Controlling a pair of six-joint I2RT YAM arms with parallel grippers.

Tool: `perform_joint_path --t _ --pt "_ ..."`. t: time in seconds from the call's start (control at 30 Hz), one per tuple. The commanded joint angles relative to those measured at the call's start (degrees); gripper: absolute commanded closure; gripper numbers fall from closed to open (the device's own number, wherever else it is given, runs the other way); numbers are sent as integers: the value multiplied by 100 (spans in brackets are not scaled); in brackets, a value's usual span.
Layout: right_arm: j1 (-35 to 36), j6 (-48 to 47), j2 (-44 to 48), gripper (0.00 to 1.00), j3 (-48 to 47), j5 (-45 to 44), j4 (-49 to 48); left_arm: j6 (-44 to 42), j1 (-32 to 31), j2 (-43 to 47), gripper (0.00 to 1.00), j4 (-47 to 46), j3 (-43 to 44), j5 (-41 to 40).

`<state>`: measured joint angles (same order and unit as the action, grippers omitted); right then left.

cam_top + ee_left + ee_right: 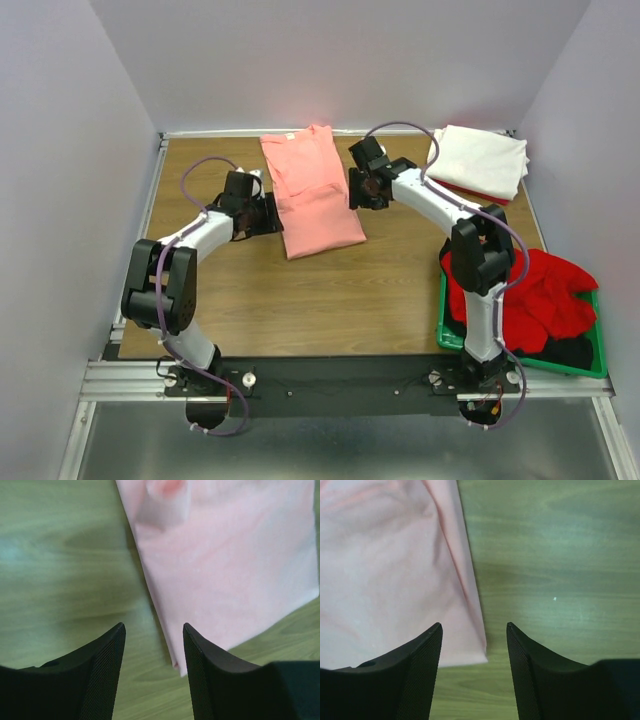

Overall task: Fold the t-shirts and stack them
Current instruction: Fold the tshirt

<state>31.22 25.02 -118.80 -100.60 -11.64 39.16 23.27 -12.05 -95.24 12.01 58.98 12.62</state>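
Top external: we see the salmon-pink t-shirt (pixel 312 195) lying lengthwise near-to-far on the table (pixel 380 290), left gripper (pixel 270 214) and right gripper (pixel 354 194) flanking its long edges, both open, empty, the left a little nearer.

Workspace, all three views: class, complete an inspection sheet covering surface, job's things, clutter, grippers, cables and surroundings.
Surface: wooden table, flat.
Job's things: salmon-pink t-shirt folded flat between the arms; white t-shirt folded at far right on something red; red t-shirts and dark cloth heaped in the green crate.
Clutter: nothing seen.
Grippers: left gripper open at the pink shirt's left edge; right gripper open at its right edge; neither holds anything.
Cables: purple cables loop along both arms.
Surroundings: pale walls on three sides.
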Motion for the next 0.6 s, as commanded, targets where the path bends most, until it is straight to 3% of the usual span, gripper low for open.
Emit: perform_joint_path --t 0.0,0.2,0.57 --pt "7 126 313 41 663 442 -180 -6 -122 216 43 3 -466 319" --pt "7 249 446 50 1384 628 -417 73 -420 164 43 -15 -756 390" --pt "-2 363 358 55 1841 935 -646 310 -517 102 45 47 -923 206"
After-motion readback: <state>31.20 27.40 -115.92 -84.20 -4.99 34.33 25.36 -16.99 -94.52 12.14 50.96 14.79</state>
